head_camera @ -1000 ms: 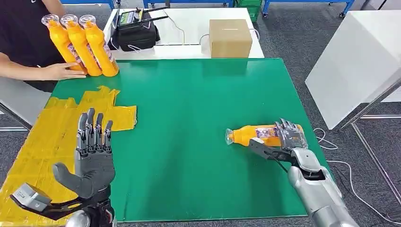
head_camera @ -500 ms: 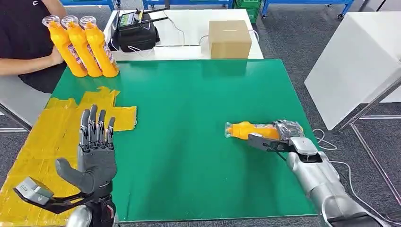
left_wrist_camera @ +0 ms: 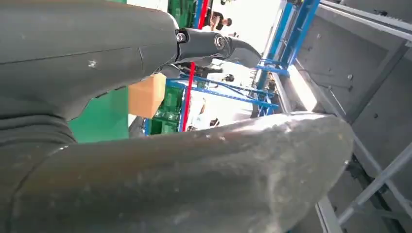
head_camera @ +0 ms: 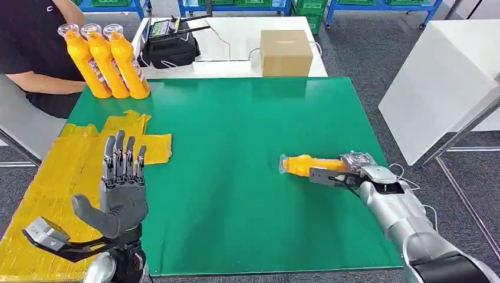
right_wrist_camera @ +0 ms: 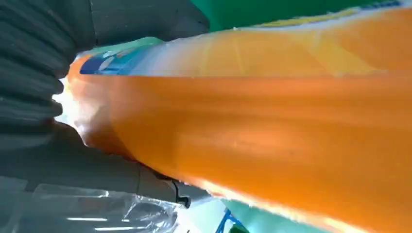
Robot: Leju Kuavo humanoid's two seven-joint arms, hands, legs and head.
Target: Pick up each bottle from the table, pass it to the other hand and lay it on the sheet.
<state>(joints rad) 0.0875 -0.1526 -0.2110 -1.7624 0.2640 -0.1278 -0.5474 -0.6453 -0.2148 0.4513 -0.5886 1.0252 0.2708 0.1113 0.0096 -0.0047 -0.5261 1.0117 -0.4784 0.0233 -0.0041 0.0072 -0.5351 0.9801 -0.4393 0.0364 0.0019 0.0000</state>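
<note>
An orange bottle (head_camera: pixel 303 164) lies level at the right side of the green table (head_camera: pixel 247 130), its cap end pointing left. My right hand (head_camera: pixel 355 170) grips its thick end, with the fingers wrapped over it. In the right wrist view the bottle (right_wrist_camera: pixel 272 121) runs across my right hand (right_wrist_camera: pixel 34 82). My left hand (head_camera: pixel 124 187) is raised with fingers straight and apart, holding nothing, at the edge of the yellow sheet (head_camera: pixel 56 171); the left wrist view shows its thumb (left_wrist_camera: pixel 160 179). Three more orange bottles (head_camera: pixel 112 62) stand at the far left corner.
A person in a black top (head_camera: pixel 32 53) sits at the far left, behind the three bottles. A cardboard box (head_camera: pixel 286 52) and a black bag (head_camera: pixel 171 46) sit on the white table behind. A white cabinet (head_camera: pixel 442 76) stands to the right.
The person's hand has drawn back from the three bottles. My right hand has rolled over the bottle and closed on it, the bottle shifting slightly. The left hand has stayed raised.
</note>
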